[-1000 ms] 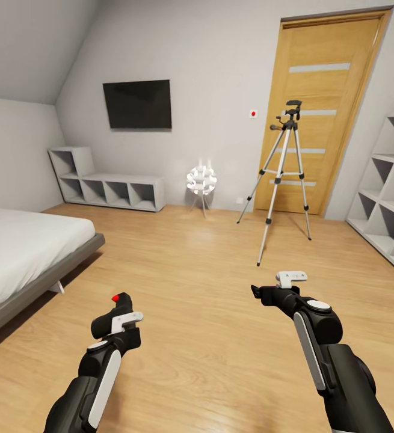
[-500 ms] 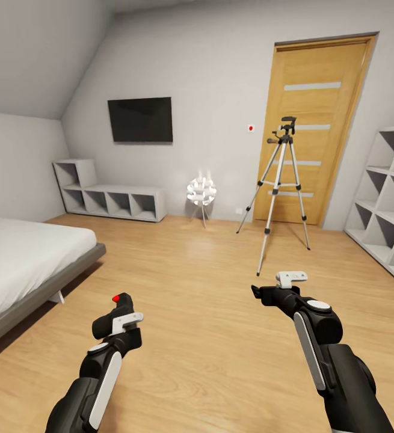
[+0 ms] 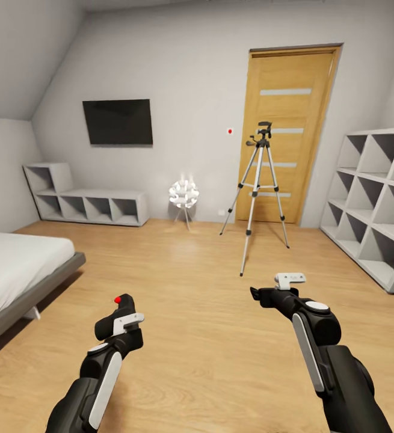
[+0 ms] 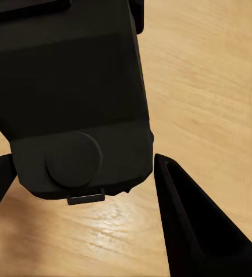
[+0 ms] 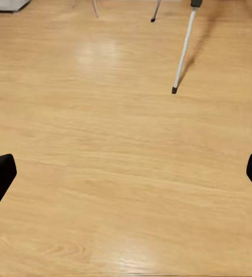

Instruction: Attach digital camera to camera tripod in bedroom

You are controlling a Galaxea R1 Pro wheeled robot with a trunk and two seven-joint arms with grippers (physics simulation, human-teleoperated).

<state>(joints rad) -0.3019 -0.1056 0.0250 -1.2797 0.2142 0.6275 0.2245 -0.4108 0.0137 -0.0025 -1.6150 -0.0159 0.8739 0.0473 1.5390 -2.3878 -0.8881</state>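
The camera tripod (image 3: 256, 183) stands on slim silver legs in front of the wooden door, its black head bare on top. One of its legs (image 5: 182, 55) reaches the floor ahead of my right gripper. The digital camera (image 3: 107, 325), a small matte-black box, sits low at the left with my left gripper (image 3: 121, 316) shut on it. In the left wrist view the camera body (image 4: 74, 98) with a round knob lies between the dark fingers (image 4: 195, 231). My right gripper (image 3: 257, 294) hangs open over bare floor, its fingertips (image 5: 2, 173) spread wide.
A grey platform bed (image 3: 16, 270) lies at the left. Low white cube shelves (image 3: 88, 204) and a wall TV (image 3: 118, 122) are at the back, and a white ball lamp (image 3: 183, 193) stands beside the tripod. Tall cube shelves (image 3: 371, 204) line the right wall. Wood floor (image 3: 190, 282) stretches between me and the tripod.
The whole head view has shifted: the room has slid left and looks a little farther off, so the camera moved. Both arms keep their pose, the left still holding the digital camera.
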